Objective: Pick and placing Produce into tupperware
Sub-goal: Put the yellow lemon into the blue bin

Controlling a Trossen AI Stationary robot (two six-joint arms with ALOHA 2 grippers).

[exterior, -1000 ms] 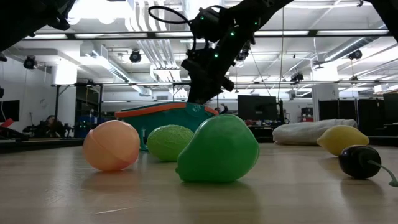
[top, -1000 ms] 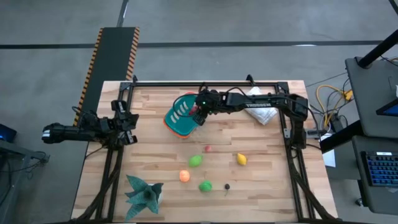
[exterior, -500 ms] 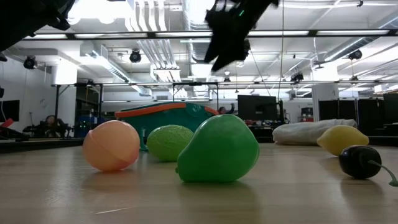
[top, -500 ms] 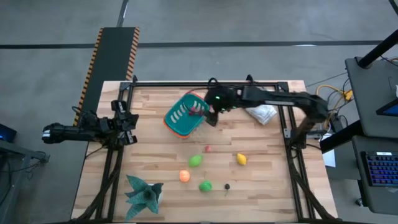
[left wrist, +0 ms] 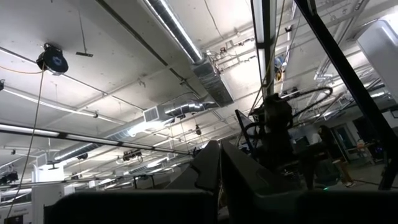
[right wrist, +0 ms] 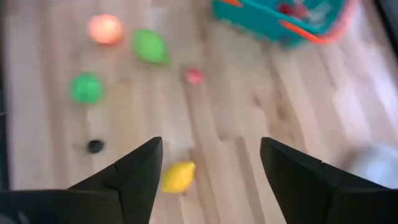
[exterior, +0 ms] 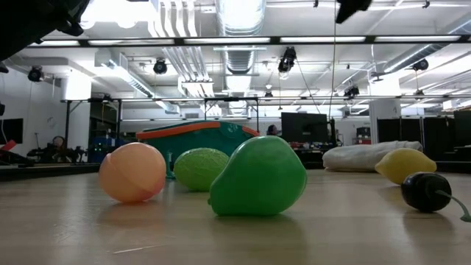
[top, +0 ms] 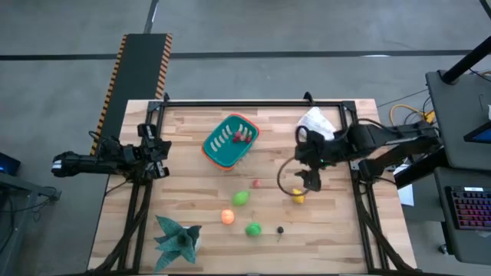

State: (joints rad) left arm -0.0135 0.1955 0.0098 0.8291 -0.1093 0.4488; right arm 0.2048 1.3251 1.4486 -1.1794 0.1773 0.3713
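The teal tupperware [top: 229, 141] with its orange rim stands on the far middle of the table, with two red pieces [top: 244, 136] inside. On the wood nearer lie a small red piece [top: 257, 183], a lime-green fruit [top: 241, 198], an orange one [top: 228, 217], a green one [top: 253, 228], a dark one [top: 280, 229] and a yellow lemon [top: 298, 197]. My right gripper [top: 307, 184] hovers open above the lemon [right wrist: 178, 177], its fingers [right wrist: 140, 168] wide apart. My left gripper [top: 157, 149] waits at the table's left edge, shut.
A white cloth bundle [top: 316, 123] lies at the far right, just beyond the right arm. A teal leafy star-shaped thing [top: 178, 238] sits at the near left corner. In the low view the green fruit [exterior: 257, 177] and the orange one [exterior: 131, 172] stand in front of the tub [exterior: 199, 140].
My right gripper has drawn away from above the tupperware, rising and swinging toward the table's right and near side, and now hangs over the lemon. The red pieces stay in the tub. The fruits on the table have not moved.
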